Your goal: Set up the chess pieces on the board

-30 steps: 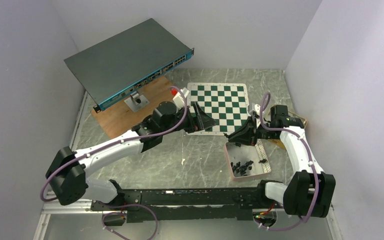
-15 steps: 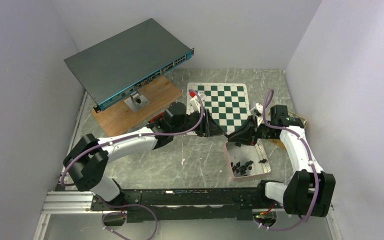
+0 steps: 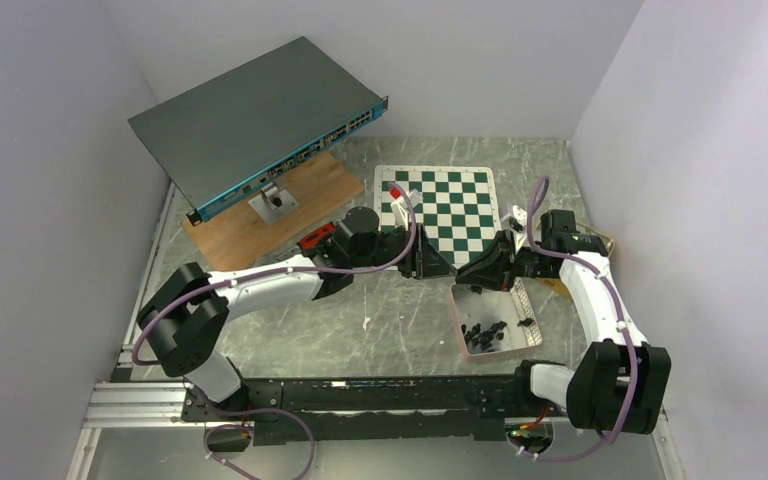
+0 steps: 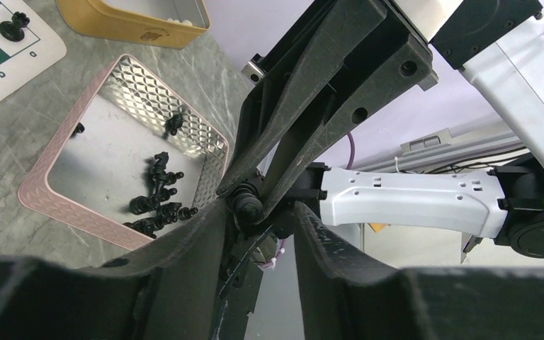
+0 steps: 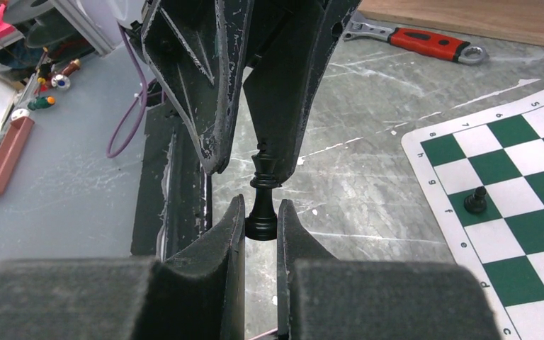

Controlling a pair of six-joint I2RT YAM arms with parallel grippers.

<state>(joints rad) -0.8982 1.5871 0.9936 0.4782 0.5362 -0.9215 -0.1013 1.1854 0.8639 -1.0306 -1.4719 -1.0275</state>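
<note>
1. Top view: bright, even, diffuse light from overhead; only soft, faint shadows fall on the bench (image 3: 390, 320).
2. Left wrist view: left gripper (image 4: 258, 212) dark and blurred across the foreground; tray (image 4: 113, 142) floor shows pale glare.
3. Right wrist view: right gripper (image 5: 261, 205) blurred at its base; chess piece (image 5: 263, 170) sharp.

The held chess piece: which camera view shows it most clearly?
Right wrist: the piece stands upright in full profile, its base pinched by the right tool. The left wrist view shows only a dark end of it; in the top view it cannot be made out.
</note>
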